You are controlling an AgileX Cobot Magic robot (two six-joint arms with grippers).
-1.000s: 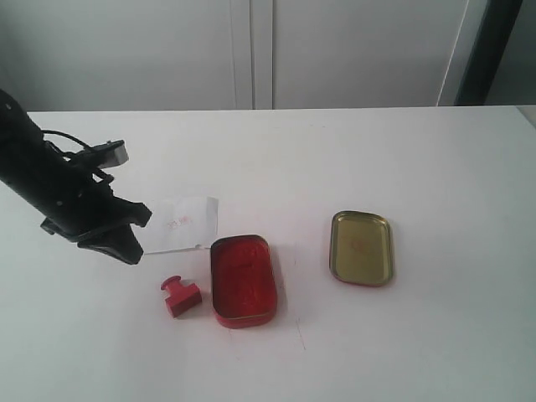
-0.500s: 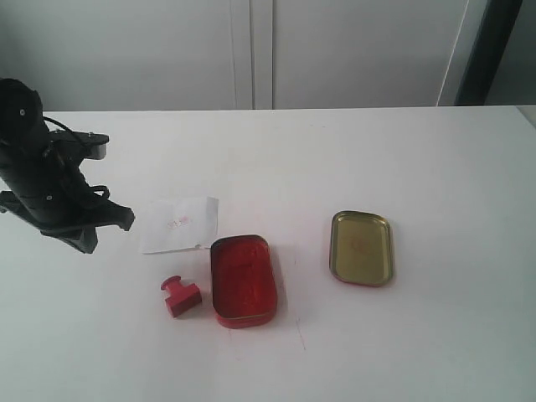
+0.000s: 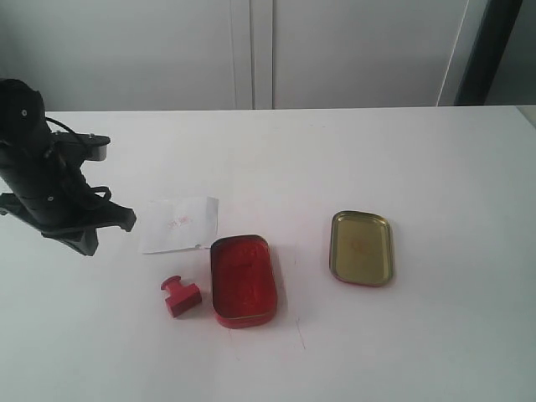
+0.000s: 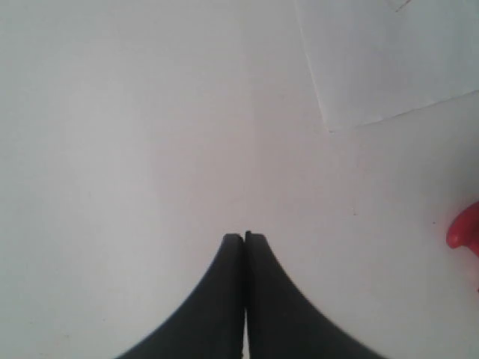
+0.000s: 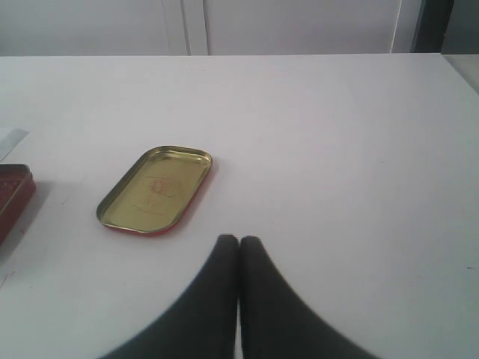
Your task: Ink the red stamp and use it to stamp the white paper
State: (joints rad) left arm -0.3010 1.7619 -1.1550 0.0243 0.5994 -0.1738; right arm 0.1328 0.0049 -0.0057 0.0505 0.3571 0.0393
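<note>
A white table (image 3: 377, 151) is carrying four things, all sitting well in from its far edge. The white paper (image 3: 179, 224), marked with a faint red print, is lying flat in the left half of the surface. An open red tin (image 3: 243, 279) is lying just beside the paper's nearer corner, with the red stamp (image 3: 180, 296) resting close to the tin's left. A shallow gold lid (image 3: 362, 247) is lying hollow side up toward the right edge, well apart from the red tin.

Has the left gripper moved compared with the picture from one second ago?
Yes. The left gripper has pulled back to the left in the exterior view, away from the white paper, whose left edge it covered before.
</note>
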